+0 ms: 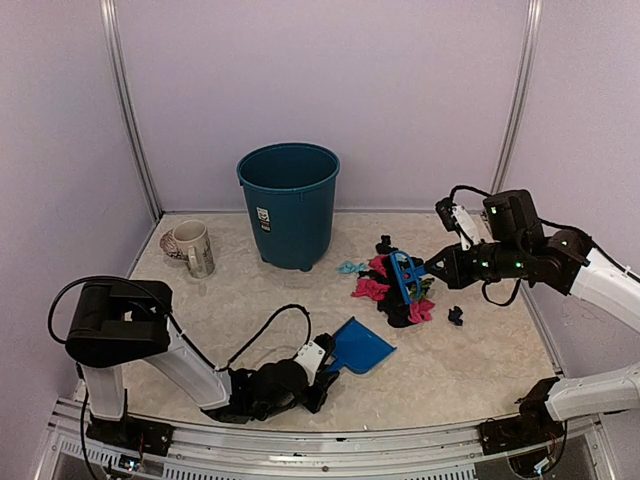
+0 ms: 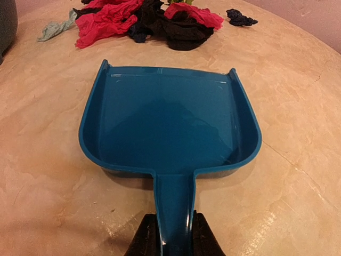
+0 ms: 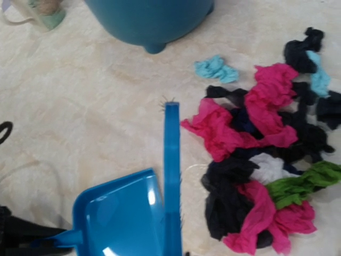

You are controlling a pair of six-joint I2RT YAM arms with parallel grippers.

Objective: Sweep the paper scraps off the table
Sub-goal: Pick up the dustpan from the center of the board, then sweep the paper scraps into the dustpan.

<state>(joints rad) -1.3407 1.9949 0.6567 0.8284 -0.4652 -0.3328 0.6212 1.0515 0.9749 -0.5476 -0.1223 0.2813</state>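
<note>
Blue tools in play: clamping left jaws on the dustpan [image 2: 170, 122] handle, gripping the brush [image 1: 405, 278] in shut right jaws beside the paper scraps [image 3: 266, 101] heaped on the bench [image 2: 298, 90] near the bin [image 1: 290, 200]. Likely next: nosing the pan toward the heap.

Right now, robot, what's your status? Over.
Left tool shut on dustpan handle. Right tool shut on hand brush. Paper scraps piled beside brush, dustpan empty. Nothing between pile and pan.
</note>
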